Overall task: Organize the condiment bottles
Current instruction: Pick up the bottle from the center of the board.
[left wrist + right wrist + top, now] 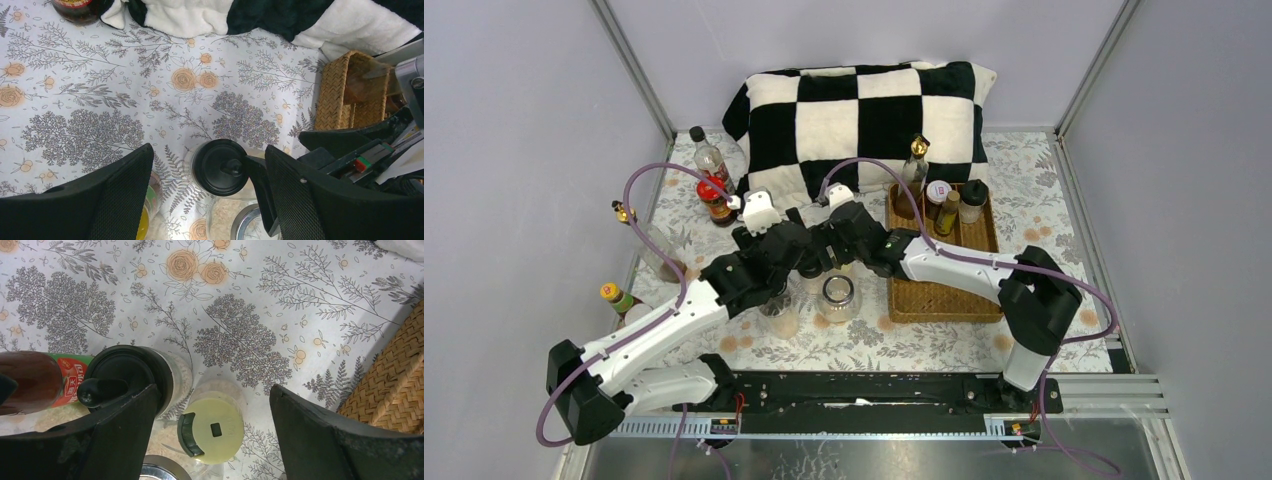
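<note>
We see both arms meeting over the middle of the bench, above a small group of jars. The left end effector has its two fingers standing wide apart. A black-capped jar stands upright between them, nearer to the finger on the right of that view, and we see no finger pressing on it. The right end effector is also spread wide and clamps nothing. A yellow-capped jar stands between its fingers without touching either one, and the black-capped jar is just beside the finger on the left of that view. At the left edge of the right wrist view there is a red-labelled bottle with dark content. From above, a clear jar stands just in front of the two end effectors. On the right, the back compartments of the wicker tray hold a tall gold-topped bottle, a white-lidded jar, a black-topped bottle and a small dark bottle. Near the left corner of the checkered pillow stand a clear black-capped bottle and a red-capped jar. Along the left edge are a second gold-topped bottle and a yellow-capped bottle.
</note>
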You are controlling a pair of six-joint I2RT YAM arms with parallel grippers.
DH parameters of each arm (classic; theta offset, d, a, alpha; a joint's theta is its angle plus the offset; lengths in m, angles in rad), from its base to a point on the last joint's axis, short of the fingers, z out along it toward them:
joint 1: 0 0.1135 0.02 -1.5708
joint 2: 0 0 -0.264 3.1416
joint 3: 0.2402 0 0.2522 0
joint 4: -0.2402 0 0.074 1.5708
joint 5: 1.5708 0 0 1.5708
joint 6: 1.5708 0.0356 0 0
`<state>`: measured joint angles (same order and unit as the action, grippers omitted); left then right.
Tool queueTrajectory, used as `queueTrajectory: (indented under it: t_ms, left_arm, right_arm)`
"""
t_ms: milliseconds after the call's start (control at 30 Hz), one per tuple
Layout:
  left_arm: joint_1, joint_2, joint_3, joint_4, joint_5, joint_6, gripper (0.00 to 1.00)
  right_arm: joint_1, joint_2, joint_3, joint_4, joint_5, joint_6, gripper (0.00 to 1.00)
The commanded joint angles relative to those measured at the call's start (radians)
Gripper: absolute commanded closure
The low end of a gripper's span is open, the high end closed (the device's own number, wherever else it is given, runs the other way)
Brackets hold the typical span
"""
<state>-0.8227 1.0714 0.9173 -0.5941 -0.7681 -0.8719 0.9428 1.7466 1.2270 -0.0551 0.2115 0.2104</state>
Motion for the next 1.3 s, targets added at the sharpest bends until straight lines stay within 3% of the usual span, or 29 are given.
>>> queueTrajectory:
  t_ms: [0,400,1267]
  left_arm:
    - [0.008,-0.013,-0.021,0.013,-0.020,0.011,0.13]
    - [0.018,-0.002,-0.024,0.039,-0.005,0.031,0.13]
    - [0.024,0.035,-0.030,0.075,0.023,0.039,0.13]
  right_arm:
    - [0.018,0.016,-0.027,-0.066,0.095,-0.001,0.13]
    - [0.019,-0.123,-0.150,0.032,0.101,0.005,0.13]
    - [0.023,-0.214,-0.225,0.134,0.023,-0.034,0.13]
